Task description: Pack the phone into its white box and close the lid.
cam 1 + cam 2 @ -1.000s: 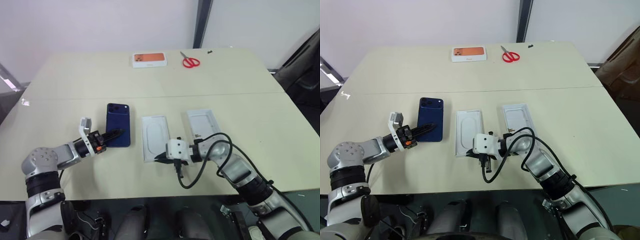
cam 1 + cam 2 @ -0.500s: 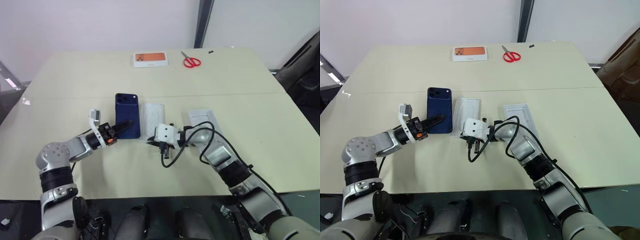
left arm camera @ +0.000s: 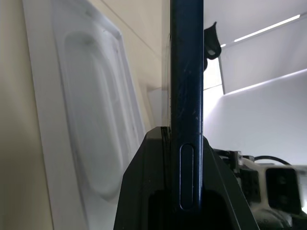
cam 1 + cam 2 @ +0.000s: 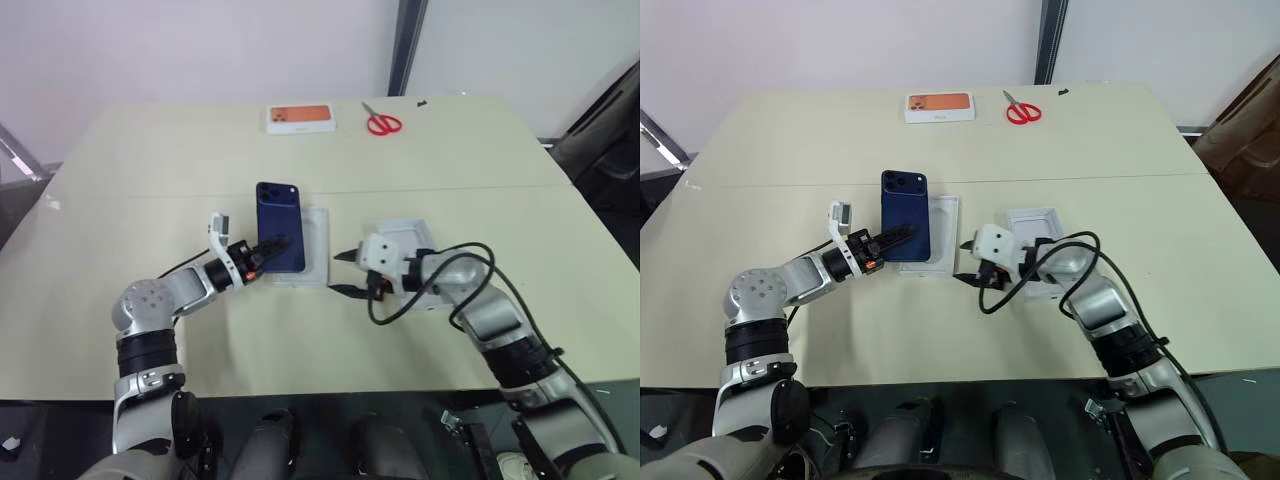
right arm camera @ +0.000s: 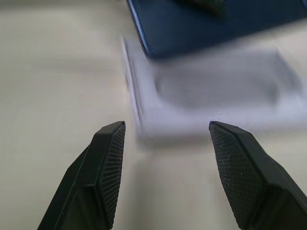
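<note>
The left gripper's (image 4: 262, 250) jaws are clamped on the near end of the phone (image 4: 281, 238), one finger on each face, as the left wrist view shows with the dark navy edge (image 3: 187, 110) rising straight out from between them. The phone is held lifted, its back with the camera cluster facing up, and it overlaps the left part of a white tray with an embossed oval (image 4: 308, 248) that lies on the table just beyond and beside those jaws. The right gripper (image 4: 346, 272) has its jaws apart and empty; in the right wrist view its two black fingers (image 5: 106, 158) stand wide, with the near edge of that same white tray (image 5: 211, 103) just ahead of them and the blue phone past it. Behind the right gripper, partly covered by its wrist and cable, lies a second white tray-shaped piece (image 4: 408, 240); which of the two white pieces is the box base and which the lid I cannot tell for certain from here. Well beyond both grippers, near the table's (image 4: 150, 160) far edge, sit a white-and-orange phone box (image 4: 299, 119) and red-handled scissors (image 4: 380, 123). The step in hand looks to be carrying the phone to its tray. The next move calls for squaring the phone with the tray's walls, lowering it flat and only then releasing; the right gripper is well placed to steady the tray.
</note>
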You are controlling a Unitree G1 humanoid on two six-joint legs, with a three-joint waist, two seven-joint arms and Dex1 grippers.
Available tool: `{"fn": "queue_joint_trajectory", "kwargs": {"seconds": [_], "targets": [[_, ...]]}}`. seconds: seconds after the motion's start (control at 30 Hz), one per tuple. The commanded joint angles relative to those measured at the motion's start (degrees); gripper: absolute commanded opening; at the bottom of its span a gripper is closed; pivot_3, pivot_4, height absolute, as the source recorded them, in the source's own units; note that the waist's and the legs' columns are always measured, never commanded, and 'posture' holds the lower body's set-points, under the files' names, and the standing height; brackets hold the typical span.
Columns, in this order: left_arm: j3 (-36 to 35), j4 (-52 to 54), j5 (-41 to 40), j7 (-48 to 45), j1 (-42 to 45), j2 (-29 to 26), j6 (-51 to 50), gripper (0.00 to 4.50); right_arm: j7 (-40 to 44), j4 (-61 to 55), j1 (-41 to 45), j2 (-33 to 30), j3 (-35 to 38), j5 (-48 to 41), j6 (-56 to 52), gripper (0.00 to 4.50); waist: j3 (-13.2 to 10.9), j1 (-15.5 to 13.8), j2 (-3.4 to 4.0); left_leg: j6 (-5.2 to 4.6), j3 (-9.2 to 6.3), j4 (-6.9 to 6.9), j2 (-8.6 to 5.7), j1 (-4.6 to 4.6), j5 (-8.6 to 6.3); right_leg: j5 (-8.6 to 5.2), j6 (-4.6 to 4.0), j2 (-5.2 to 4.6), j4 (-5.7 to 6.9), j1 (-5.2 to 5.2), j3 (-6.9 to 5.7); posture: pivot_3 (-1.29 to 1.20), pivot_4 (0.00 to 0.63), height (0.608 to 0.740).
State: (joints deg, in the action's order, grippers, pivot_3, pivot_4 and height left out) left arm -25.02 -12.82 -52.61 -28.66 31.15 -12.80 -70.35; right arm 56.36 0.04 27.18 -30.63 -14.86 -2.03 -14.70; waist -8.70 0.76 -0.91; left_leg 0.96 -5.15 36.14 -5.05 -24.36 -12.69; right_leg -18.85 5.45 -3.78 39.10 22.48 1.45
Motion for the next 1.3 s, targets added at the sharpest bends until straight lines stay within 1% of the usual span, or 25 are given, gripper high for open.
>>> {"fn": "queue_joint_trajectory", "kwargs": {"seconds": [0.03, 0.1, 0.17, 0.2, 0.33, 0.37, 0.7, 0.83, 0.97, 1.2, 1.3], "targets": [[1.3, 0.1, -0.4, -1.2, 0.9, -0.1, 1.4, 0.00, -1.4, -2.4, -0.1, -0.4, 2.0, -0.8, -0.1, 2.90, 0.0, 0.2, 0.00, 0.00, 0.01, -0.01, 0.01, 0.00, 0.00, 0.00, 0.00, 0.01, 0.00, 0.02, 0.02, 0.00, 0.150, 0.734], [1.8, -1.3, -0.1, -1.3, 1.2, -0.4, 1.5, 0.00, -2.2, -2.8, -0.4, 0.0, 1.7, -0.4, -0.3, 2.90, 0.0, 0.2, 0.00, 0.00, 0.01, -0.02, 0.02, 0.00, 0.00, 0.00, 0.00, 0.02, 0.01, 0.02, 0.02, 0.00, 0.150, 0.734], [2.8, -2.5, 0.8, -1.5, 1.5, -0.9, 2.1, 0.99, -3.0, -3.0, -0.5, 0.5, 1.1, 0.0, -0.3, 2.95, 0.0, 0.1, 0.00, 0.01, 0.01, -0.01, 0.02, 0.00, 0.00, 0.00, 0.00, 0.02, 0.01, 0.02, 0.02, 0.00, 0.150, 0.734], [3.2, -2.9, 1.0, -1.6, 1.8, -0.9, 2.3, 1.26, -3.4, -3.1, -0.4, 0.8, 0.8, 0.1, -0.4, 2.95, 0.0, 0.0, 0.00, 0.00, 0.01, 0.00, 0.01, 0.00, 0.00, 0.00, 0.00, 0.02, 0.01, 0.01, 0.02, 0.00, 0.150, 0.734], [4.6, -3.1, 2.0, -2.4, 2.6, -1.5, 3.1, 3.18, -4.5, -3.0, -0.3, 1.7, 0.4, 0.4, -0.6, 2.95, 0.0, -0.1, 0.00, 0.01, 0.00, 0.03, 0.01, 0.00, 0.01, 0.00, 0.00, 0.01, 0.00, -0.04, 0.00, 0.00, 0.150, 0.734], [5.0, -3.0, 2.2, -2.5, 2.8, -1.7, 3.3, 3.60, -4.7, -3.0, -0.2, 1.9, 0.4, 0.3, -0.6, 2.95, 0.0, -0.1, 0.00, 0.01, 0.00, 0.04, 0.00, 0.01, 0.01, 0.00, 0.00, 0.00, 0.00, -0.05, 0.00, 0.00, 0.150, 0.734], [7.4, -0.3, 2.2, -4.4, 2.4, -3.7, 1.9, 3.60, -5.5, -1.4, 1.2, 3.1, -0.5, 1.2, 0.3, 2.95, 0.0, 0.1, 0.00, 0.02, 0.00, 0.00, 0.01, 0.00, 0.01, 0.00, 0.00, 0.02, 0.01, 0.01, 0.01, 0.00, 0.150, 0.734], [9.7, 1.2, 3.9, -5.1, 1.8, -5.2, 3.5, 3.60, -5.8, -0.6, 1.7, 3.8, -1.0, 1.7, 1.1, 2.95, 0.0, 0.0, 0.00, 0.02, 0.00, 0.01, 0.01, 0.00, 0.01, 0.00, 0.00, 0.02, 0.01, -0.01, 0.01, 0.00, 0.150, 0.734], [9.0, 1.1, 3.7, -5.2, 1.9, -6.3, 3.6, 3.60, -6.0, 0.7, 2.3, 4.0, -0.8, 2.1, 1.8, 2.95, 0.0, 0.0, 0.00, 0.02, 0.00, 0.02, 0.01, 0.00, 0.01, 0.00, 0.00, 0.02, 0.01, -0.01, 0.01, 0.00, 0.150, 0.734], [9.5, 4.5, 3.7, -8.8, 0.4, -13.1, 3.5, 3.60, -5.6, 1.5, 2.5, 2.0, 0.9, 1.5, 2.1, 2.95, 0.0, 0.1, 0.01, 0.02, 0.00, -0.01, 0.02, 0.00, 0.02, 0.00, 0.00, 0.02, 0.01, 0.03, 0.02, 0.00, 0.150, 0.734], [9.6, 5.8, 3.8, -9.5, -0.3, -14.9, 4.0, 3.60, -5.9, 2.8, 3.2, 1.3, 1.8, 1.7, 2.2, 2.95, 0.0, 0.0, 0.01, 0.02, 0.00, 0.00, 0.01, 0.00, 0.02, 0.00, 0.00, 0.02, 0.01, 0.02, 0.02, 0.00, 0.150, 0.734]]}}
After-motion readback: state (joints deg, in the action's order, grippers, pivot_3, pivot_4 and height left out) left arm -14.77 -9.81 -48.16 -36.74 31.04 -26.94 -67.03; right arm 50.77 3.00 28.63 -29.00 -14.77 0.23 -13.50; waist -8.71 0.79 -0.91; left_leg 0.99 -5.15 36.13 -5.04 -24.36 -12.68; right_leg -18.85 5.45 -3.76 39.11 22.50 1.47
